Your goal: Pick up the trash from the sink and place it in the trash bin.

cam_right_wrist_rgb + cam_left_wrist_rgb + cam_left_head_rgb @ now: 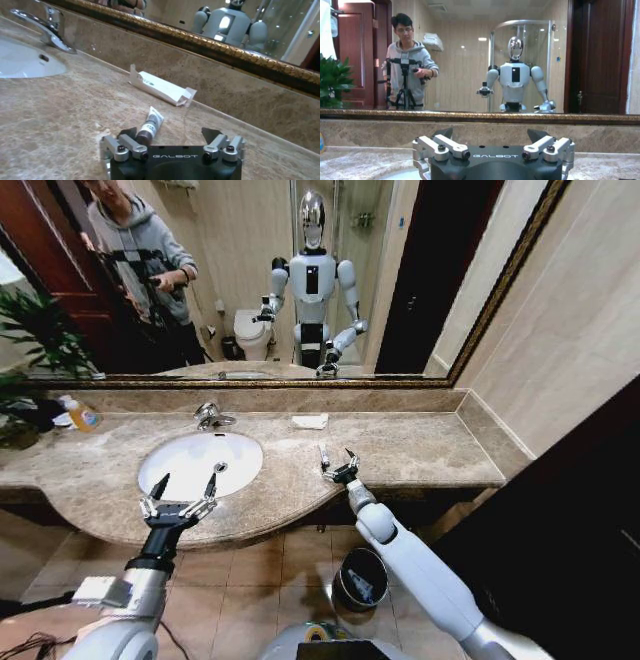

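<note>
The sink (185, 470) is a white oval basin set in the brown marble counter, with a chrome faucet (211, 416) behind it. My left gripper (183, 492) hovers open over the basin's front rim, holding nothing. A small white-and-dark tube (324, 457) lies on the counter right of the basin. My right gripper (339, 464) stands open just in front of the tube (150, 125), which reaches beside one finger (128, 134). A flat white packet (310, 421) (161, 87) rests near the back wall. The black trash bin (360, 578) stands on the floor under the counter's front edge.
An orange-labelled soap bottle (83, 416) and a potted plant (28, 345) sit at the counter's far left. A large gold-framed mirror (300, 280) backs the counter. A side wall closes off the counter's right end. The floor is tiled.
</note>
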`<state>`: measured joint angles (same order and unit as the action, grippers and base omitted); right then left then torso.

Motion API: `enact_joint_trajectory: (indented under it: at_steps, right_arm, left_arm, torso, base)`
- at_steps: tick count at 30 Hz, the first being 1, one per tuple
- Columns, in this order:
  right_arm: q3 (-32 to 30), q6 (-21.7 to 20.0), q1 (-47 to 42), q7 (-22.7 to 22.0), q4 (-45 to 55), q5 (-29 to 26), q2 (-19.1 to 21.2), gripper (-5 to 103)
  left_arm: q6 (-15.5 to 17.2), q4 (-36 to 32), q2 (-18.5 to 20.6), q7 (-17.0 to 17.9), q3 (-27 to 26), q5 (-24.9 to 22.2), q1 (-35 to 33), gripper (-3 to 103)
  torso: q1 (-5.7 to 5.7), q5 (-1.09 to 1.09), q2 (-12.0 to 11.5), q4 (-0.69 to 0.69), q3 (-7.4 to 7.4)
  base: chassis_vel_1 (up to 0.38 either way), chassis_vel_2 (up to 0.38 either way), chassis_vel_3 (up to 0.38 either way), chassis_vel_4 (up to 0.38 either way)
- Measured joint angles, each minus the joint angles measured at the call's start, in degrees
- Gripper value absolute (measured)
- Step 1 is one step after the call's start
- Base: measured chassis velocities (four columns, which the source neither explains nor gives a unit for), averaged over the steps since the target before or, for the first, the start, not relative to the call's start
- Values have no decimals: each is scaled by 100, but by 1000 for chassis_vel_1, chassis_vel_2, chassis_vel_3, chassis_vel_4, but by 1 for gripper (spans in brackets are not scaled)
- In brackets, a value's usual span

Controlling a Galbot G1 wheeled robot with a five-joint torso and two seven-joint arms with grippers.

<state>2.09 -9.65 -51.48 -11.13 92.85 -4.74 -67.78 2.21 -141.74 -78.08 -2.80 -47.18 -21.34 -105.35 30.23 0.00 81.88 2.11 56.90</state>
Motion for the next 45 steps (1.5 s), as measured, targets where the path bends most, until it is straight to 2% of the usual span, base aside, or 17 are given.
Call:
enact_joint_trajectory:
  at_steps: [2, 9, 12, 14, 17, 20, 30, 33, 34, 35, 36, 37, 39, 40, 43, 44, 45]
  right_arm:
    - [3, 59, -11, 45, -19, -8, -4, 86]
    - [50, 216, -104, 137, -79, -51, -52, 53]
    - [29, 238, -111, 146, -80, -126, -39, 42]
    - [11, 238, -114, 149, -80, -151, -34, 42]
    - [6, 236, -120, 152, -77, -240, -8, 27]
    - [12, 205, -121, 153, -38, -338, 20, 18]
    - [-322, 322, -306, 149, 369, -621, 139, 18]
    - [-1075, 1000, -904, 417, 924, -863, 292, 18]
    - [-1075, 1000, -904, 417, 924, -863, 292, 18]
    - [-1281, 1365, -1110, 414, 999, -947, 299, 18]
    - [-1449, 1733, -1337, 315, 1036, -995, 289, 18]
    - [-1449, 1733, -1337, 315, 1036, -995, 289, 18]
    - [-1951, 2561, -2115, 69, 1058, -1056, 225, 18]
    - [-1951, 2561, -2115, 69, 1058, -1056, 225, 18]
    - [-2461, 4271, -3070, -21, 639, -901, 19, 18]
    - [-2518, 4678, -3359, -43, 479, -803, -101, 18]
    - [-2518, 4678, -3359, -43, 479, -803, -101, 18]
  left_arm:
    - [0, 0, 0, 0, 0, 0, 0, 100]
    - [0, 0, 0, 0, 0, 0, 0, 100]
    - [0, 0, 0, 0, 0, 0, 0, 100]
    - [0, 0, 0, 0, 0, 0, 0, 100]
    - [0, 0, -1, 0, 0, 0, 0, 100]
    - [0, 0, 0, 0, 0, 0, 1, 100]
    - [0, 0, 0, 0, 0, 0, 0, 100]
    - [0, 0, 0, -2, 0, 0, 0, 100]
    - [0, 0, 0, -2, 0, 0, 0, 100]
    - [0, 0, 0, 0, 0, 0, 0, 100]
    - [0, 0, -1, 0, 0, 0, 1, 100]
    - [0, 0, -1, 0, 0, 0, 1, 100]
    - [0, 0, -1, 0, 0, 0, 0, 100]
    - [0, 0, -1, 0, 0, 0, 0, 100]
    - [0, 0, -1, 0, 0, 0, 0, 100]
    - [0, 0, -1, 0, 0, 0, 0, 100]
    - [0, 0, -1, 0, 0, 0, 0, 100]
  torso:
    - [0, 0, 0, 0, 0]
    - [0, 0, 0, 0, 0]
    - [0, 0, 0, 0, 0]
    - [0, 0, 0, 0, 0]
    - [0, 0, 0, 0, 0]
    - [0, 0, 0, 0, 0]
    - [0, 1, 0, 1, 0]
    - [0, -1, 0, 0, 0]
    - [0, -1, 0, 0, 0]
    - [0, -1, 1, -1, 0]
    - [0, 0, 0, 0, -1]
    - [0, 0, 0, 0, -1]
    - [0, 1, 0, 0, 0]
    - [0, 1, 0, 0, 0]
    - [-1, 1, 1, -1, -1]
    - [-1, 2, 1, 0, -1]
    - [-1, 2, 1, 0, -1]
  base:
    - [0, 0, 0, 0]
    - [0, 0, 0, 0]
    - [0, 0, 0, 0]
    - [0, 0, 0, 0]
    - [0, 0, 0, 0]
    - [0, 0, 0, 0]
    - [0, 0, 0, 0]
    - [0, 0, 0, 0]
    - [0, 0, 0, 0]
    - [0, 0, 0, 0]
    - [0, 0, 0, 0]
    - [0, 0, 0, 0]
    - [0, 0, 0, 0]
    - [0, 0, 0, 0]
    - [0, 0, 0, 0]
    - [0, 0, 0, 0]
    - [0, 0, 0, 0]
